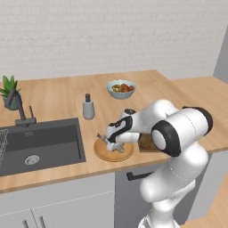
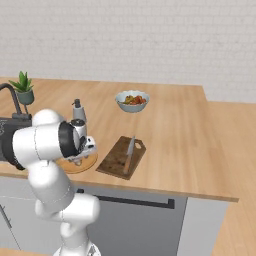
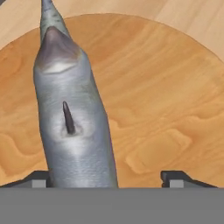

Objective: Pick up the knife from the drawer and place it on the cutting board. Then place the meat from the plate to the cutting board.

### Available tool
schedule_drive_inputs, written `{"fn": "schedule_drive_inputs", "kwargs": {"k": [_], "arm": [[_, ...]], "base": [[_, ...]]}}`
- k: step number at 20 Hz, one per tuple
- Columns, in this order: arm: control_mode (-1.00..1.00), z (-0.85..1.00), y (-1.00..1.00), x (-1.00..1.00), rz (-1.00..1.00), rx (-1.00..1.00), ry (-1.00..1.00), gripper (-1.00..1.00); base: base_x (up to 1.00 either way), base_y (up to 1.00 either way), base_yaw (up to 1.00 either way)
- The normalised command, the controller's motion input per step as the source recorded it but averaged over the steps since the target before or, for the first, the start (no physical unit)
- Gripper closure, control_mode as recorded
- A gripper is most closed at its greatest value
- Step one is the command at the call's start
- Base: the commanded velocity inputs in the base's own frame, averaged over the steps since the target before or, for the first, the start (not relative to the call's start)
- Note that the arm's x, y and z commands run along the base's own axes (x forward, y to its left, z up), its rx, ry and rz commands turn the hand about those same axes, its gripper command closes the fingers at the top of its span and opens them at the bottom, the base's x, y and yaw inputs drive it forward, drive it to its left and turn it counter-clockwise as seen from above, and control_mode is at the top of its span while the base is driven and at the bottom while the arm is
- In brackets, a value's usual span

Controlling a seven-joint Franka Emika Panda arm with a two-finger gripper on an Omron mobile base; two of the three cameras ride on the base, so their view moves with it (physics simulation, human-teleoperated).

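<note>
Left base view — the gripper [image 1: 112, 143] hangs low over the plate [image 1: 127, 155], a round tan disc at the counter [image 1: 58, 95] front edge. The meat [image 1: 103, 137], a grey lump, lies on the plate under the fingers, one end poking out past them toward the sink [image 1: 42, 142]. Just beyond the plate on the arm's side, a corner of the cutting board [image 1: 146, 143] shows, mostly hidden by the arm. Farther from the fingers toward the wall: a grey soap dispenser [image 1: 88, 107], a bowl of fruit [image 1: 121, 88], a black tap [image 1: 20, 109] and a potted plant [image 1: 10, 91].

Right base view — the gripper [image 2: 80, 159] sits over the plate [image 2: 85, 164], largely screened by the arm's forearm. Beside the plate, away from the fingers, the cutting board [image 2: 117, 157] lies flat with the knife [image 2: 129, 154] on it, blade pointing to the wall. Below the counter, the drawer [image 2: 135, 215] front appears pushed in.

Hand view — the fingers [image 3: 175, 178] stand wide apart, tips low at either side. The meat [image 3: 72, 113] runs lengthwise from between them toward the far rim of the plate [image 3: 166, 100], lying nearer one tip than the other; whether either tip touches it cannot be told.
</note>
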Motion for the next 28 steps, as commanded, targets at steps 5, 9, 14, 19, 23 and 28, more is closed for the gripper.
{"fn": "schedule_drive_inputs", "kwargs": {"k": [5, 9, 14, 19, 23, 28], "arm": [[-1.00, -0.17, 0.02, -0.05, 0.00, -0.01, 0.03, 1.00], [-1.00, 0.15, -0.10, -0.27, 0.00, 0.00, -0.01, 1.00], [-1.00, 0.89, -0.74, -0.36, 0.01, 0.00, -0.08, 1.00], [-1.00, 0.52, -1.00, 0.04, -0.05, 0.00, 0.01, 1.00], [-1.00, 0.01, -0.98, 0.33, -0.14, -0.05, 0.22, 1.00], [-1.00, -0.11, -0.71, 0.18, -0.14, -0.03, 0.17, 1.00]], "base": [[0.00, 0.00, 0.00], [0.00, 0.00, 0.00], [0.00, 0.00, 0.00], [0.00, 0.00, 0.00], [0.00, 0.00, 0.00], [0.00, 0.00, 0.00]]}}
